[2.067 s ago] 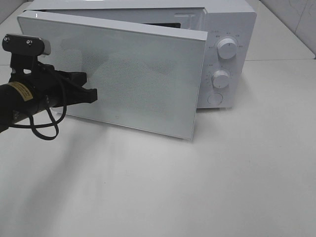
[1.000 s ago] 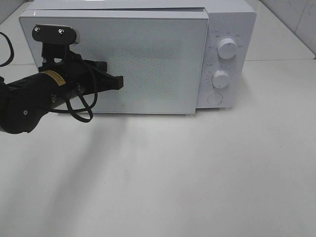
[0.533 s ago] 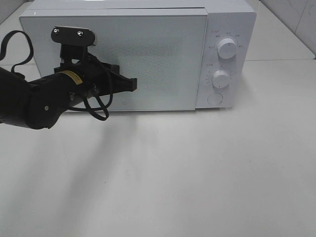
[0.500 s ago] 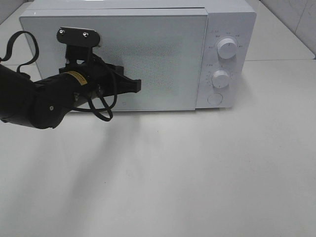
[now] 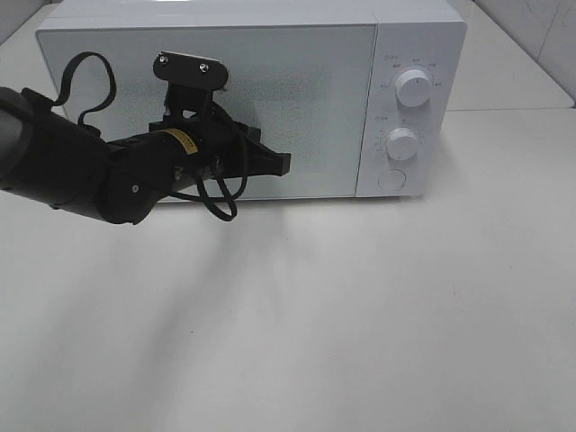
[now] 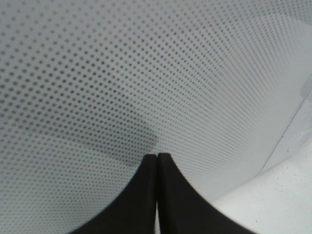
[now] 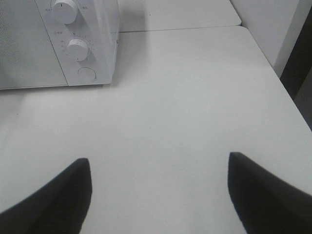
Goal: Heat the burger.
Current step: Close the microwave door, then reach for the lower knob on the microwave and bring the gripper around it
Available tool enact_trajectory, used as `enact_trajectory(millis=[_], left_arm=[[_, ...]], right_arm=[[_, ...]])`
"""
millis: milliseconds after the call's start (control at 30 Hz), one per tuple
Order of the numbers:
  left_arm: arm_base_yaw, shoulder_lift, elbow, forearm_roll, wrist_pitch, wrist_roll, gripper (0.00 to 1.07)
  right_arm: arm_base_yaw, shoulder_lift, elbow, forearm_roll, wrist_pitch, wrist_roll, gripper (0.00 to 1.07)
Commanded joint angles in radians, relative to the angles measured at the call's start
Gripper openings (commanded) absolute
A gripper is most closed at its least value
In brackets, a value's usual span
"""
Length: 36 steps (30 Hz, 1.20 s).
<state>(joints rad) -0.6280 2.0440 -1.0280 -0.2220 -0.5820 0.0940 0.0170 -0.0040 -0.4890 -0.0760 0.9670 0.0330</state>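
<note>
— Where is the left pincer (image 6: 157, 157)?
— Its two black fingers (image 6: 139, 195) are pressed together and clamped on nothing. The tips are right at the dotted pane of the microwave door (image 6: 146, 73) (touching or just off it, I cannot tell). From the high camera it sits before the lower middle of that door. The black left arm (image 5: 72, 166) stretches in from the left side, and its wrist camera (image 5: 189, 70) stands above it.
— And the right pincer (image 7: 158, 163)?
— Its fingers are wide apart over bare white counter (image 7: 185, 97), well apart from the microwave (image 5: 396, 45). Only its own wrist view shows it.
— The door?
— It is shut flush with the white body. To its right is the control panel, with an upper knob (image 5: 413, 88), a lower knob (image 5: 402, 143) and a round button (image 5: 391, 180) beneath.
— The burger?
— No view shows it, and the pane is not see-through here, so I cannot tell where it is
</note>
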Motion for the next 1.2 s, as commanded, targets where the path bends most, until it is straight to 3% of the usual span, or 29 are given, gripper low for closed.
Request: enact_trajectory(millis=[33,333,467,867,1200], left_arm=[[0.046,-0.004,-0.068,-0.142,-0.219,0.016,0.00],[0.006,-0.011,-0.068,-0.141,-0.221,0.023,0.00],[-0.024,-0.023,-0.068,-0.142,-0.221,0.064,0.00],[-0.082,-0.058,-0.068,-0.146,-0.203,0.066,0.00],[-0.150,-0.186,-0.068,-0.130,-0.005,0.084,0.00]], right_arm=[[-0.006,-0.029,0.001,0.003,-0.003,0.004,0.76],[-0.006,-0.029,0.001,0.003,-0.003,0.004,0.76],[-0.006,-0.029,0.001,0.003,-0.003,0.004,0.76],[-0.006,-0.029,0.001,0.003,-0.003,0.004,0.76],[-0.006,-0.029,0.001,0.003,-0.003,0.004,0.76]])
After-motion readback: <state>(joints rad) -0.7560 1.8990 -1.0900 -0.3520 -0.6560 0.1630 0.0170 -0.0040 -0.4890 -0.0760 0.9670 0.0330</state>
